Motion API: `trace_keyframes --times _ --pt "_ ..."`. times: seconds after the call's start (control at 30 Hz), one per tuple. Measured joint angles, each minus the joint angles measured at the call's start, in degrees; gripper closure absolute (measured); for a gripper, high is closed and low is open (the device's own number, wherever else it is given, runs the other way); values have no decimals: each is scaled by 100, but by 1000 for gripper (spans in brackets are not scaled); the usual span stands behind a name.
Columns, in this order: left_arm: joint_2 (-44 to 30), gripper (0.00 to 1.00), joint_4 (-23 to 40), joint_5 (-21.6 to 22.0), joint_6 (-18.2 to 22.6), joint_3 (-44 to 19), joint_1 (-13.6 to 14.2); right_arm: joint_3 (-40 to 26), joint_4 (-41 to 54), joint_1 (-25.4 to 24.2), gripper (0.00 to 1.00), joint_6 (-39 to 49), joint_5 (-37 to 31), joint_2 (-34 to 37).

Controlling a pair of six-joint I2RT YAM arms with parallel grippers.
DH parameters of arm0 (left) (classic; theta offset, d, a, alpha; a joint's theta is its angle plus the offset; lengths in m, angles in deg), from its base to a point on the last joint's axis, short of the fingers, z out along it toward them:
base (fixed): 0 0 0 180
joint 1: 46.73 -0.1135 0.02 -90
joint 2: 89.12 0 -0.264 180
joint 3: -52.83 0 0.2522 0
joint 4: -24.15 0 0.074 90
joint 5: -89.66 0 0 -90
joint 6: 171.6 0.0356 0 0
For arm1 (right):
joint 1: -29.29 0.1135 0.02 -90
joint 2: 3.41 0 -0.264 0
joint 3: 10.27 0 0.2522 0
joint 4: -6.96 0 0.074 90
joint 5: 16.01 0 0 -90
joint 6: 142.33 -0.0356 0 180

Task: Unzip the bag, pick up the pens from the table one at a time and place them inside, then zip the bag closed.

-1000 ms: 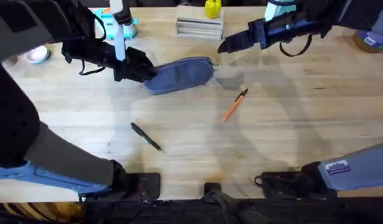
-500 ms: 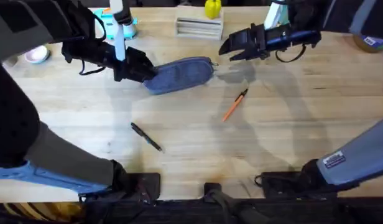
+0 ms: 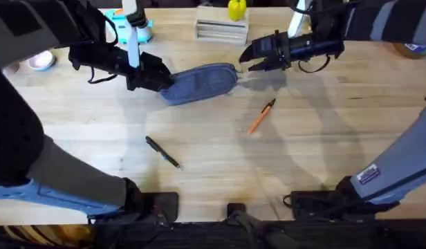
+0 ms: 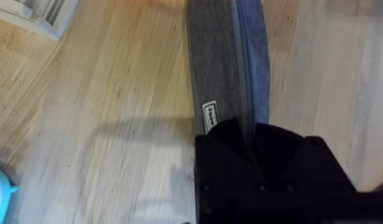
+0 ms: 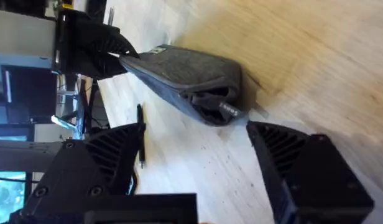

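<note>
Bag [image 3: 201, 83] end clamped in left hand [image 3: 161, 78]; right hand [image 3: 249, 57], fingers apart, hovers by its other end.

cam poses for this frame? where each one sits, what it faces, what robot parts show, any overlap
Overhead: fixed above the arm bases, looking down and forward at the table; both arms show.
Left wrist: on the left arm, looking down the bag; left gripper shut on the bag's end.
Right wrist: on the right arm, facing the bag's zipper end; right gripper open.
Shared: all three see the bag; overhead and right wrist also see the black pen.
</note>
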Motion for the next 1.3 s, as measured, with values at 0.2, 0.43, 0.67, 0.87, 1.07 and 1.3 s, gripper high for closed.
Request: trace_keyframes --times 0.2,0.43,0.67,0.87,1.07,1.3 --pt "-1 959 -1 0 -1 0 0 0 -384 208 5 -188 4 321" --pt "0 959 -1 0 -2 0 0 0 -949 432 6 -530 121 480" --pt "-1 959 -4 0 -2 0 0 0 -1129 645 5 -761 184 480" --pt "1 959 -13 0 -2 0 0 0 -1150 644 5 -884 420 480" --pt "-1 959 -15 2 -2 0 0 0 -1147 576 5 -916 795 480" --pt "-1 959 -15 2 -2 0 0 0 -1134 533 5 -936 892 480"
